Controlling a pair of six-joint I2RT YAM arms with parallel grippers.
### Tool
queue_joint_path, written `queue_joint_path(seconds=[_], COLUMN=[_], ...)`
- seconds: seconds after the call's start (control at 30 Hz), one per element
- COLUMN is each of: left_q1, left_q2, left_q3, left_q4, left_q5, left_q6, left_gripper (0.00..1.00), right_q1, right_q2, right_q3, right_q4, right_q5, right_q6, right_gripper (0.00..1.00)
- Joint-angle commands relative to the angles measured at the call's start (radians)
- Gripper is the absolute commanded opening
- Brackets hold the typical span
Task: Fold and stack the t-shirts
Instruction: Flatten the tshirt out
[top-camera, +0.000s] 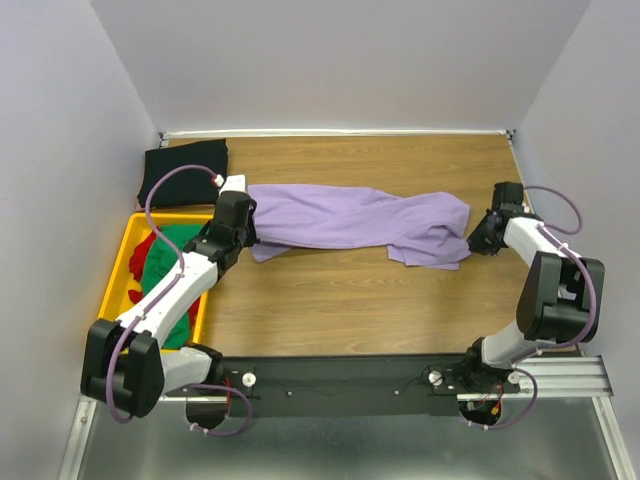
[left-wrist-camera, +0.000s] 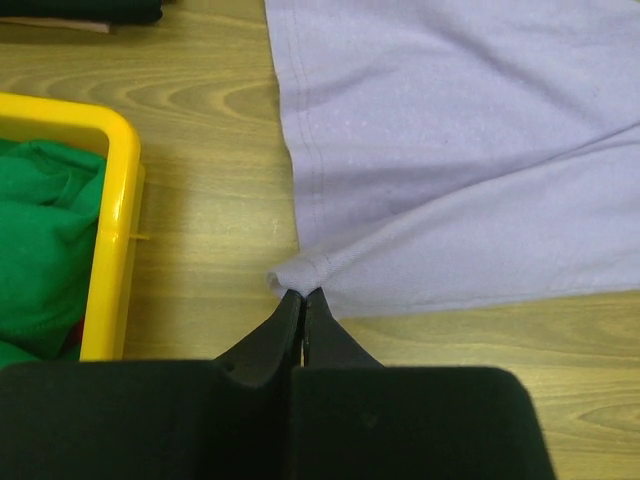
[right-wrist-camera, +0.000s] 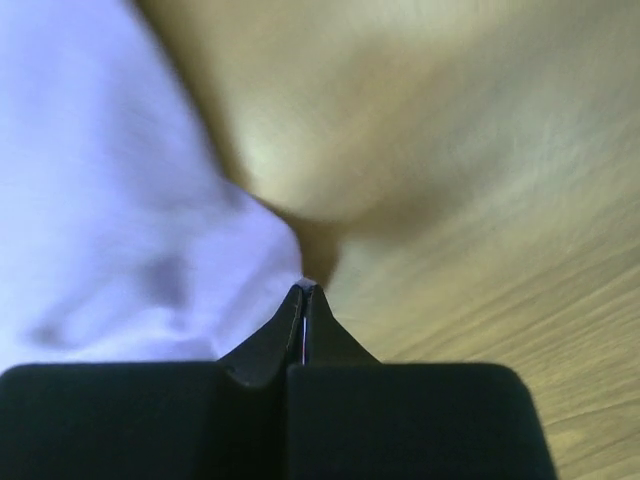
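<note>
- lavender t-shirt (top-camera: 350, 215) lies stretched out in a long crumpled band across the middle of the bench (top-camera: 350, 295), running left to right, bunched and doubled over at its right end
- its left end shows a stitched hem, fairly flat; one corner is puckered into a small peak
- left pincer (left-wrist-camera: 303, 296) is closed tight on that peaked corner, fingers together with cloth nipped at the tips, low over the wood
- right pincer (right-wrist-camera: 304, 288) is at the opposite end of the shirt, fingers pressed together with the cloth edge drawn to a point right at the tips; this view is blurred, but it looks clamped on the fabric
- so each arm has one end of the lavender shirt
- black t-shirt (top-camera: 183, 172) sits folded in the far left corner of the bench, apart from the lavender one
- green t-shirt (top-camera: 172, 262) is heaped inside the yellow crate (top-camera: 116, 270) at the left side, partly hidden under the left arm
- red t-shirt (top-camera: 144, 247) is in the same crate, showing beside the green along the crate's left side
- crate stands just left of the lavender shirt's left end, not touching it
</note>
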Motion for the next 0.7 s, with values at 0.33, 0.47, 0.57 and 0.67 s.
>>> queue_joint_path(seconds=[0.33, 0.47, 0.57, 0.67], left_q1=[0.018, 0.018, 0.018, 0.018], left_q2=[0.29, 0.291, 0.205, 0.062], left_q3=[0.905, 1.145, 1.213, 1.179], left_q4=[-0.274, -0.38, -0.375, -0.309], left_q5=[-0.134, -0.194, -0.202, -0.173], left_q6=[0.033, 0.045, 0.066, 0.103], left_gripper=[0.0, 0.0, 0.0, 0.0], right_q1=[-0.005, -0.007, -0.005, -0.005], right_q2=[-0.189, -0.228, -0.323, -0.389], right_q3=[0.821, 0.983, 1.064, 1.095], right_q4=[-0.101, -0.119, -0.121, -0.121], right_q5=[0.207, 0.238, 0.247, 0.252], right_q6=[-0.002, -0.063, -0.122, -0.192], right_gripper=[0.01, 0.01, 0.01, 0.01])
